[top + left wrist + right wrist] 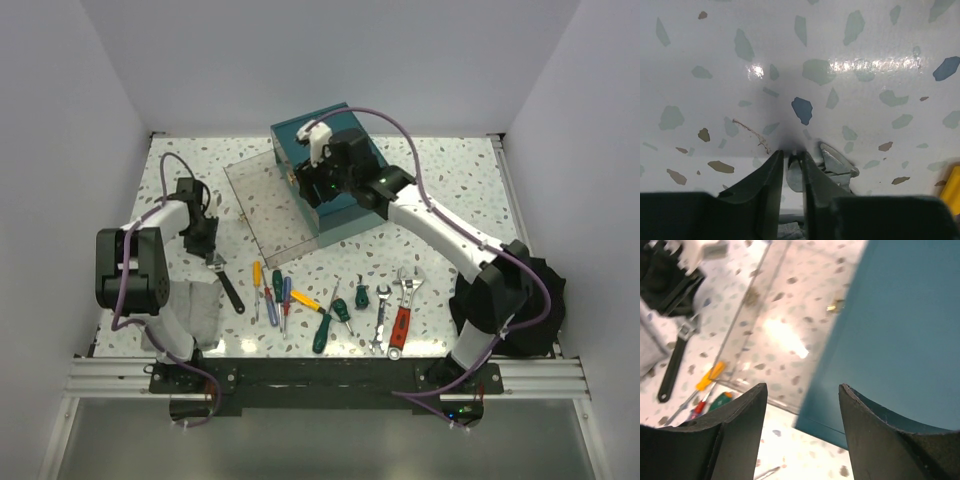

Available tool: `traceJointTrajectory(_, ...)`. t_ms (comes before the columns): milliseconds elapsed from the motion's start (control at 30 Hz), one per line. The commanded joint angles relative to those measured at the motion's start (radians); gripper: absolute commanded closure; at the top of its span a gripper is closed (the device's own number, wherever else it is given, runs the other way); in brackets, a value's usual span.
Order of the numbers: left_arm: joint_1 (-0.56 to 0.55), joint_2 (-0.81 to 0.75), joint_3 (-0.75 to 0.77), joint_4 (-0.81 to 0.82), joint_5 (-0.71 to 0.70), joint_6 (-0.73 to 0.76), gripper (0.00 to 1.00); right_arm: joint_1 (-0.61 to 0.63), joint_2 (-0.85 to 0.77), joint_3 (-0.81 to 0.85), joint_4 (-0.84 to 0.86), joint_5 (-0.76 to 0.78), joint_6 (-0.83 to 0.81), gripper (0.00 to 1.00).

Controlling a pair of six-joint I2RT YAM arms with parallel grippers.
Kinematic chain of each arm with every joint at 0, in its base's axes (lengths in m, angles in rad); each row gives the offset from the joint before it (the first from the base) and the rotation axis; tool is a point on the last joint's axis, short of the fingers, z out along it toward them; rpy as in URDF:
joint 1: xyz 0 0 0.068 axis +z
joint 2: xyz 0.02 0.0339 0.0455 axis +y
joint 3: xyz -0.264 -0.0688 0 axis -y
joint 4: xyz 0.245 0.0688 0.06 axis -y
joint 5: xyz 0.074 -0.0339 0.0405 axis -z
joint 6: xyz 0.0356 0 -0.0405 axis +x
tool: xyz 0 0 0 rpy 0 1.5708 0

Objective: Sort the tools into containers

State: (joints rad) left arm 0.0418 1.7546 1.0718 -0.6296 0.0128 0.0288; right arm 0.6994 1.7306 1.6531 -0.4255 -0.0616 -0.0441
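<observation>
My left gripper (207, 250) (791, 161) is down on the table and shut on the silver head of the black-handled wrench (228, 287) (839, 166) (672, 365). Bright metal fills the narrow gap between its fingers. My right gripper (318, 190) (802, 392) hovers open and empty over the near left edge of the teal box (335, 150) (900, 325). A clear drawer (265, 205) (785, 325) stands pulled out to the box's left. More tools lie in a row near the front: screwdrivers (278, 292) (710, 377), a silver wrench (383, 315) and a red-handled wrench (403, 312).
A grey folded cloth (200, 310) (649, 351) lies by the left arm's base, just beside the black wrench handle. White walls close in the table on the left, back and right. A yellow handle (952, 187) shows at the right edge of the left wrist view.
</observation>
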Motion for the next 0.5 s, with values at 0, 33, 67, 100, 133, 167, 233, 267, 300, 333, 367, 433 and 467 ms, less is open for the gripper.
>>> traceJointTrajectory(0, 0.007, 0.046, -0.012, -0.050, 0.090, 0.031, 0.80, 0.074, 0.078, 0.039, 0.022, -0.062, 0.038, 0.36)
traceJointTrajectory(33, 0.016, 0.048, -0.012, -0.058, 0.108, 0.043, 0.83, 0.080, 0.092, 0.040, 0.025, -0.095, 0.036, 0.36)
traceJointTrajectory(67, 0.027, 0.049, -0.007, -0.067, 0.130, 0.048, 0.90, 0.087, 0.122, 0.043, 0.028, -0.121, 0.071, 0.35)
traceJointTrajectory(100, 0.039, 0.046, -0.006, -0.068, 0.188, 0.048, 0.93, 0.101, 0.138, 0.043, 0.028, -0.151, 0.079, 0.35)
traceJointTrajectory(133, 0.070, 0.043, -0.001, -0.067, 0.211, 0.052, 0.97, 0.106, 0.158, 0.048, 0.025, -0.187, 0.088, 0.34)
traceJointTrajectory(167, 0.085, 0.039, 0.011, -0.062, 0.220, 0.049, 1.00, 0.112, 0.190, 0.057, 0.027, -0.263, 0.101, 0.34)
traceJointTrajectory(233, 0.130, 0.016, 0.023, -0.053, 0.286, 0.072, 1.00, 0.130, 0.221, 0.068, 0.039, -0.343, 0.107, 0.34)
traceJointTrajectory(267, 0.142, 0.005, 0.037, -0.048, 0.297, 0.082, 1.00, 0.135, 0.236, 0.091, 0.042, -0.377, 0.110, 0.33)
traceJointTrajectory(300, 0.162, -0.016, 0.040, -0.044, 0.346, 0.094, 1.00, 0.143, 0.269, 0.105, 0.044, -0.436, 0.113, 0.32)
traceJointTrajectory(333, 0.174, -0.029, 0.042, -0.039, 0.384, 0.127, 1.00, 0.147, 0.285, 0.118, 0.051, -0.463, 0.118, 0.32)
traceJointTrajectory(367, 0.182, -0.043, 0.039, -0.033, 0.416, 0.138, 1.00, 0.153, 0.306, 0.154, 0.056, -0.481, 0.133, 0.32)
traceJointTrajectory(433, 0.197, -0.075, 0.028, -0.025, 0.470, 0.152, 1.00, 0.167, 0.357, 0.191, 0.066, -0.526, 0.148, 0.32)
traceJointTrajectory(467, 0.204, -0.084, 0.019, -0.019, 0.490, 0.155, 1.00, 0.175, 0.369, 0.223, 0.070, -0.529, 0.161, 0.32)
